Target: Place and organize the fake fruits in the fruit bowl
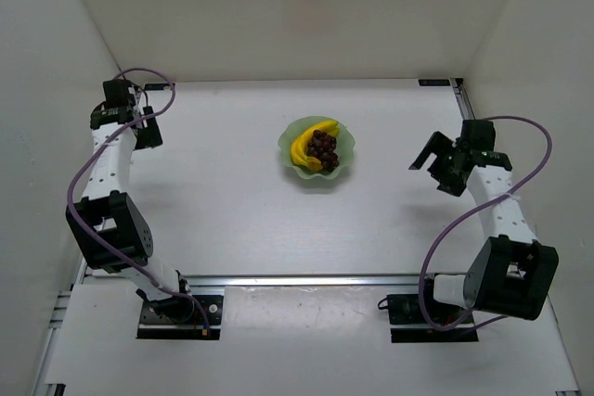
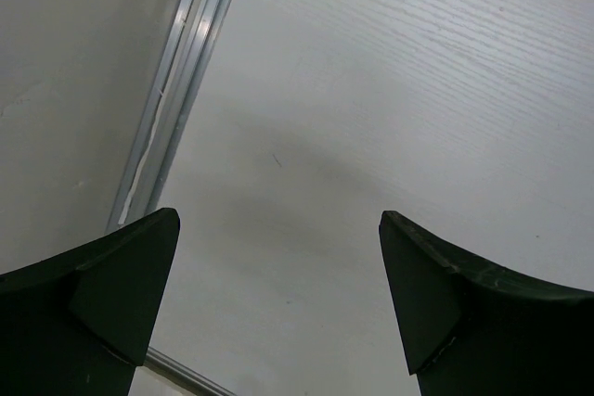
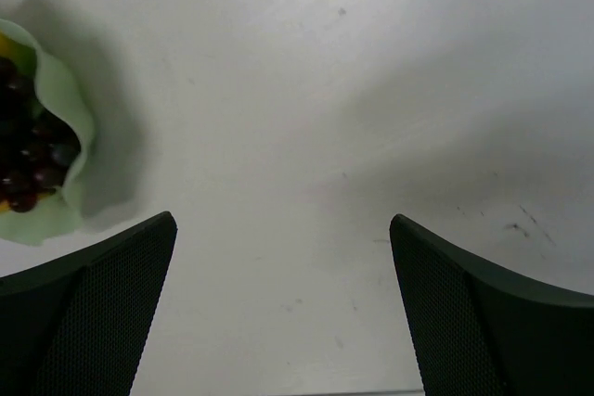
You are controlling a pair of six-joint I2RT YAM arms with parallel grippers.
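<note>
Banana [image 1: 303, 144]: likely hollow plastic, light, stiff, smooth; best gripped across the mid-curve.
Grapes [image 1: 323, 146]: likely light, knobbly; best pinched across the cluster.
Both in bowl [image 1: 345, 139], mid-table [image 1: 232, 210], grapes resting on banana.
Bowl: thin-walled, probably easily nudged.
Right gripper [image 3: 283, 229]: jaws apart, empty, well to the right of bowl.
Left gripper [image 2: 278, 229]: jaws apart, empty, at far-left of table, well apart from bowl.
</note>
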